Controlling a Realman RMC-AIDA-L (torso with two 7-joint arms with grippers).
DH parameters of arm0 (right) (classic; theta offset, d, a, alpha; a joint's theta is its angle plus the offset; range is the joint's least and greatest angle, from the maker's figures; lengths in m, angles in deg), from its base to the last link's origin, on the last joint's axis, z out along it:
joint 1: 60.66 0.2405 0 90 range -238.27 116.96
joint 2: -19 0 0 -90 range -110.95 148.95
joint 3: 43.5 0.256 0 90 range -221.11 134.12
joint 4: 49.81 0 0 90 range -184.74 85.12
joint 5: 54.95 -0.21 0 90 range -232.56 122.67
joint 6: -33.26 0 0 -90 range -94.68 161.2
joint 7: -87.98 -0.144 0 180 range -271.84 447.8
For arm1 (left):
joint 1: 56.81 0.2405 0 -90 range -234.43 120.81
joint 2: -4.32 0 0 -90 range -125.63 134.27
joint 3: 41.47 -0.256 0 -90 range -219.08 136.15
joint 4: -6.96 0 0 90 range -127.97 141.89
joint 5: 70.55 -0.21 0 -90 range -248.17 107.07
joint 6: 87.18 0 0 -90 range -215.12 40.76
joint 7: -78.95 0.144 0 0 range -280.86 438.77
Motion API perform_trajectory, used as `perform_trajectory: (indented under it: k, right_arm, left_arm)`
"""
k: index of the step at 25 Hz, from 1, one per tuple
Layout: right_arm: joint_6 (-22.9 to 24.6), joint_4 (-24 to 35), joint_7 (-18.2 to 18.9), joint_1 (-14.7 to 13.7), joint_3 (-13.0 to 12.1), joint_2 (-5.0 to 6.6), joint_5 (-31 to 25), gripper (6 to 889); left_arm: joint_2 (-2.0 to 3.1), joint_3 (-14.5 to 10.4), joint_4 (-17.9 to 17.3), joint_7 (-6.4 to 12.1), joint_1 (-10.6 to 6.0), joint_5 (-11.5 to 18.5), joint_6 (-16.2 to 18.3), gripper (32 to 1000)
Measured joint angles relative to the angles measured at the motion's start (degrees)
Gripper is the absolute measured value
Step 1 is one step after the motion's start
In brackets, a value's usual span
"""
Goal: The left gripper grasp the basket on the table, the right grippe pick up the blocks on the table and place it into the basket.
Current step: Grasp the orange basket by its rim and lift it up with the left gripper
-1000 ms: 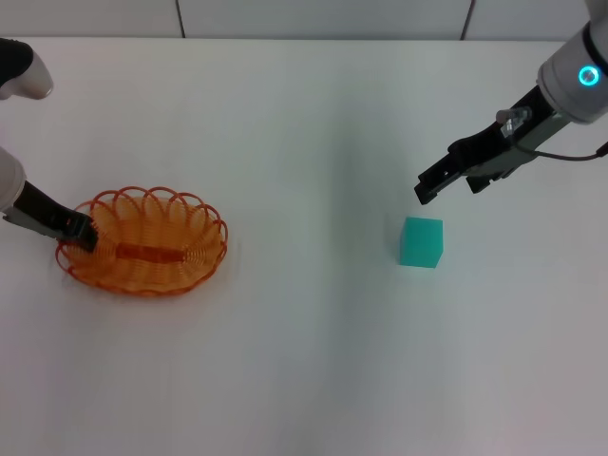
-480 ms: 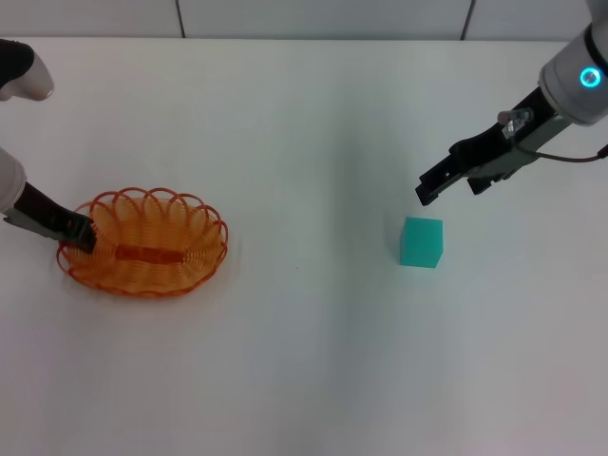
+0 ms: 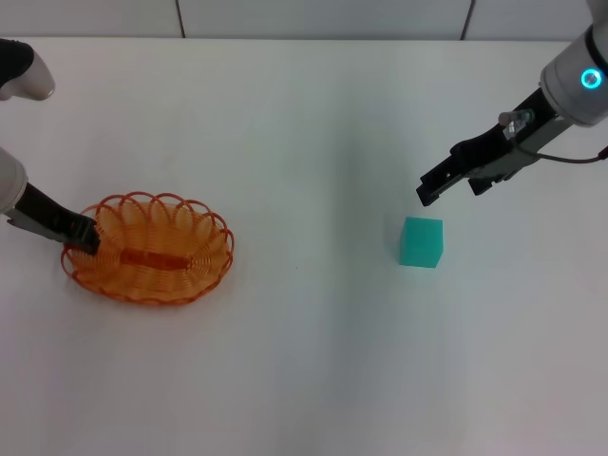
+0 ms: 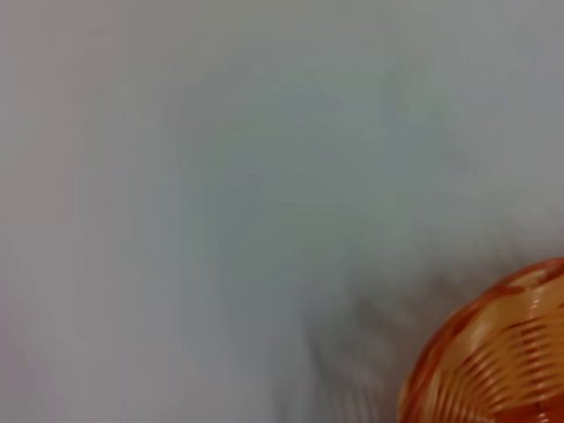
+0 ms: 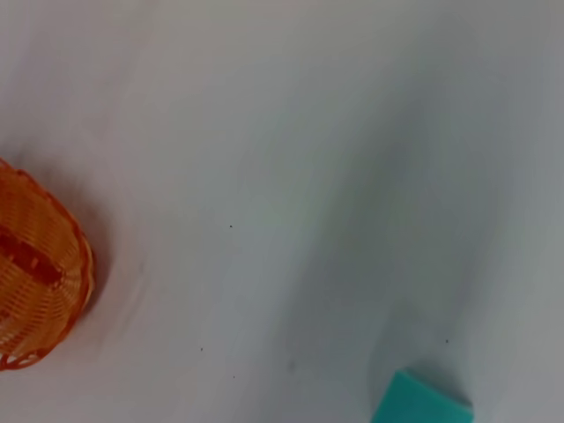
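Lying below right pincer [image 3: 429,189]: block [image 3: 421,242]

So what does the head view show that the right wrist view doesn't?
Only the head view shows the slim black left gripper at the rim of the orange wire basket, and the cabled right gripper above the table, beyond the teal-green cube. The right wrist view adds nothing. Both show basket, cube and white table.

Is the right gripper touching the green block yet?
Apart. Head view: the right gripper hovers beyond the block, bare table showing between them.
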Motion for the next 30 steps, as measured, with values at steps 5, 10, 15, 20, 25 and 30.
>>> perform_trajectory:
  k: [5, 10, 15, 20, 25, 30]
  right_arm:
    - [0.0, 0.0, 0.0, 0.0, 0.0, 0.00, 0.0, 846]
    - [0.0, 0.0, 0.1, 0.0, 0.0, 0.00, 0.0, 846]
    - [0.0, 0.0, 0.2, -0.1, 0.0, 0.00, 0.0, 846]
    - [0.0, 0.0, 0.7, -0.5, 0.2, -0.05, 0.0, 847]
    - [-0.1, 0.0, 0.9, -1.0, 0.0, 0.01, 0.0, 847]
    - [-0.7, 0.0, 1.5, -1.4, 0.5, 0.00, -0.1, 846]
  left_arm:
    - [0.00, 0.0, 0.0, 0.01, -0.07, 0.0, 0.1, 206]
    - [0.12, 0.0, -0.1, 0.01, -0.07, 0.5, 0.5, 191]
    - [0.22, 0.0, -0.5, 0.06, -0.04, 0.7, 1.0, 187]
    - [0.25, 0.0, -3.7, 0.55, 0.14, 2.6, 4.7, 165]
    - [0.04, 0.0, -8.8, 0.37, 0.60, 4.0, 9.8, 142]
    - [-0.18, 0.5, -14.5, -0.16, 0.80, 6.8, 17.0, 118]
